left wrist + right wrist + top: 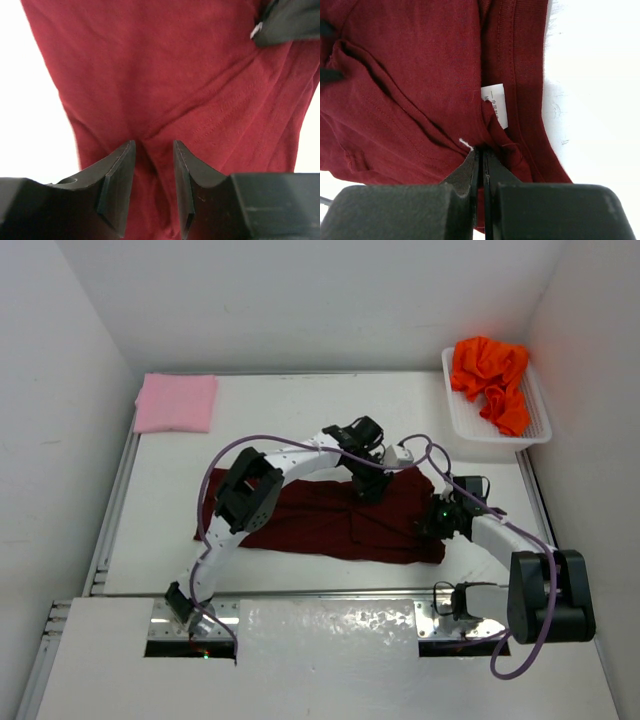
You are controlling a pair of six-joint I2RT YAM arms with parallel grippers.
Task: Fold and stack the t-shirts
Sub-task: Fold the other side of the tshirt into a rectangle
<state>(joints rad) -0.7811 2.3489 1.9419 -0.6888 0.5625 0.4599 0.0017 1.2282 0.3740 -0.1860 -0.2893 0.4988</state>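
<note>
Maroon t-shirt (pixel 318 530), mid-table.
About to be pinched mid-fold by left gripper (pixel 153 146), clamped tight at the 3 o'clock collar by right gripper (pixel 481 153).

Table (pixel 300 410), pink t-shirt (pixel 176 403), maroon t-shirt (pixel 320 525), basket (pixel 475 426)

maroon shirt (pixel 310 525) spread centre | pink shirt (pixel 176 402) folded far-left | orange shirt (pixel 488 370) crumpled far-right
</note>
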